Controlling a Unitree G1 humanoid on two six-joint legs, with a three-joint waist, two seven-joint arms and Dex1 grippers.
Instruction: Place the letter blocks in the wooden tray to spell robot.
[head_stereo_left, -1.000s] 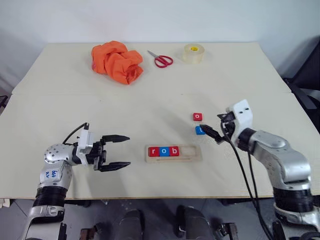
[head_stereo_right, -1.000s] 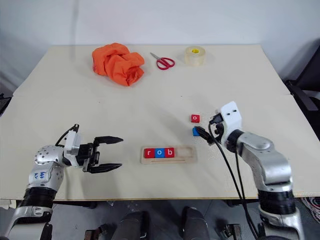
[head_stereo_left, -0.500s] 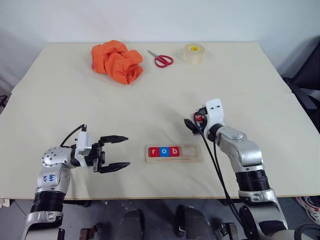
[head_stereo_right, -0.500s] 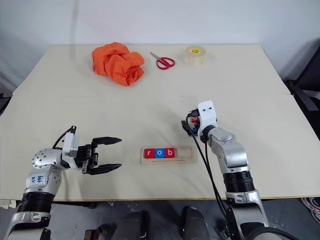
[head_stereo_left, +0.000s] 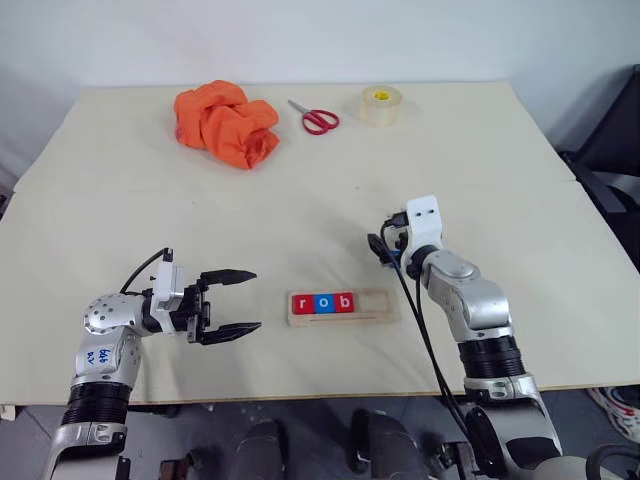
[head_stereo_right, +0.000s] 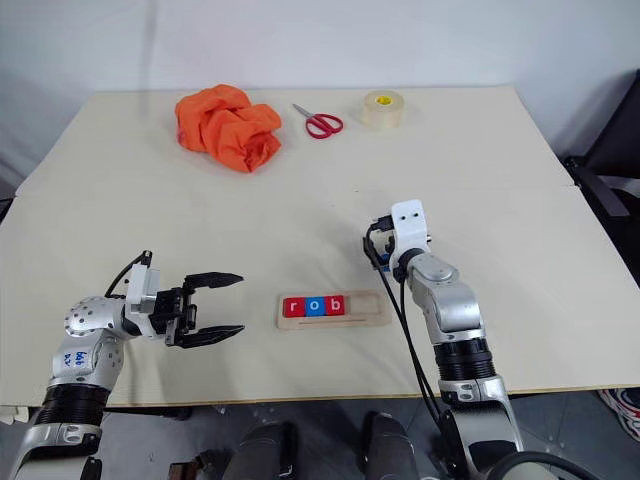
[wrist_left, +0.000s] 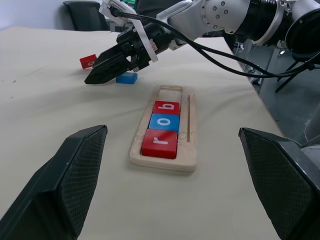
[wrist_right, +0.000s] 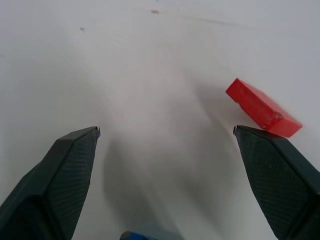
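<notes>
we find the tray (head_stereo_left: 343, 305) lying crosswise on the bench (head_stereo_left: 300, 190) near the front edge, its long axis running left to right. three blocks, r (head_stereo_left: 303, 303), o (head_stereo_left: 322, 302) and b (head_stereo_left: 343, 302), fill its left part; the right part of the groove is bare, so we judge two places remain.

the two loose blocks lie beyond the tray's right end. in the left wrist view the red block (wrist_left: 88, 61) sits further from the tray and the blue block (wrist_left: 126, 77) nearer, the two apart from each other.

the right claw (wrist_left: 102, 70) is far the nearer to them. it points forward and slightly down, tips low over the bench just beside the blue block. in the right wrist view the red block (wrist_right: 262, 107) lies ahead and toward one finger, outside the centre line, while a sliver of the blue block (wrist_right: 134, 235) shows close under the claw. its fingers stand wide apart and hold nothing; we see no contact with either block.

we judge the next letter needed is an o, and the red block looks to bear one. a pick of it calls for a short reach onward and a shift sideways to bracket it.

the left claw (head_stereo_left: 232, 302) hovers left of the tray, pointing toward it, fingers spread, empty.
</notes>
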